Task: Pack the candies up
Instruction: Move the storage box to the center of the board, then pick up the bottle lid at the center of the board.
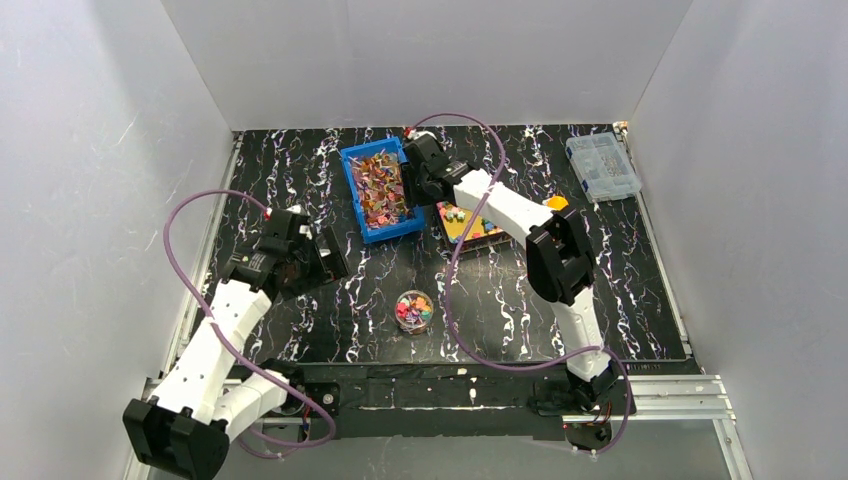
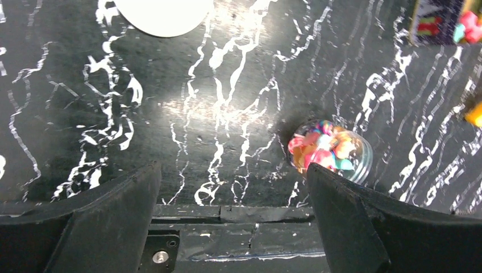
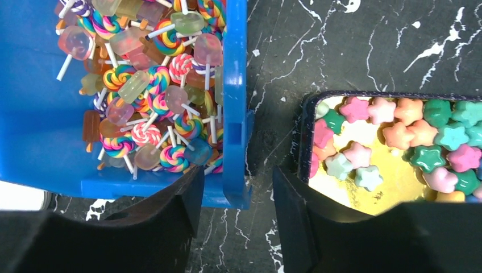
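Observation:
The candies (image 3: 398, 133) are small chunky star-shaped sweets in pink, orange, green and teal, lying in a yellow-floored tray (image 3: 305, 131); the tray also shows in the top view (image 1: 480, 243), partly under the right arm. More candies fill a small clear jar (image 1: 414, 311), also in the left wrist view (image 2: 332, 151). My right gripper (image 3: 236, 199) is open and empty, above the gap between the tray and a blue bin; it also shows in the top view (image 1: 428, 192). My left gripper (image 2: 233, 187) is open and empty, left of the jar, also in the top view (image 1: 330, 266).
The blue bin (image 1: 350, 190) holds many lollipops (image 3: 153, 96) and stands left of the tray. A clear lidded box (image 1: 602, 166) sits at the back right. A white round disc (image 2: 162, 14) lies on the table beyond my left gripper. White walls enclose the black marbled table.

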